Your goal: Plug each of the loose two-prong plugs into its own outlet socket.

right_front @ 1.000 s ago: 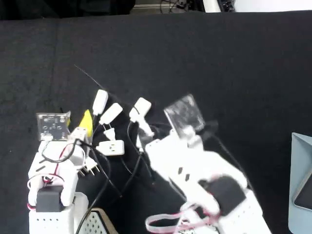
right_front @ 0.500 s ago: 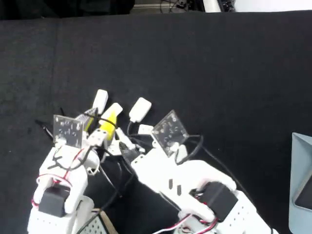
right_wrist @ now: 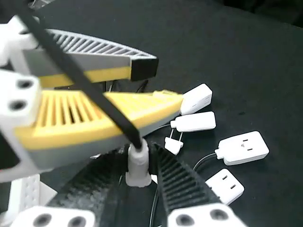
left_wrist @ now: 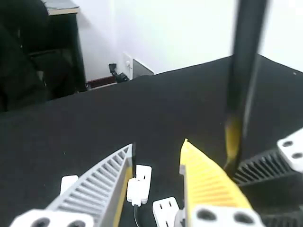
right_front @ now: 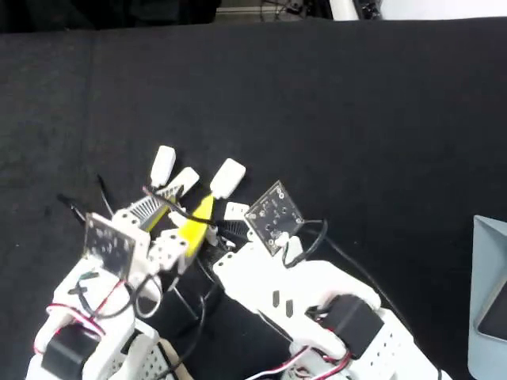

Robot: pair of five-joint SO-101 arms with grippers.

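White plug (right_wrist: 138, 165) between ribbed black fingers (right_wrist: 181, 183)

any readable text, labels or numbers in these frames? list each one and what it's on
No text can be read in any view.
Outlet socket: slots only, no print visible.
Plug held in the right hand: plain white, no marking visible.
Camera board on the wrist: any marks are too small to read.
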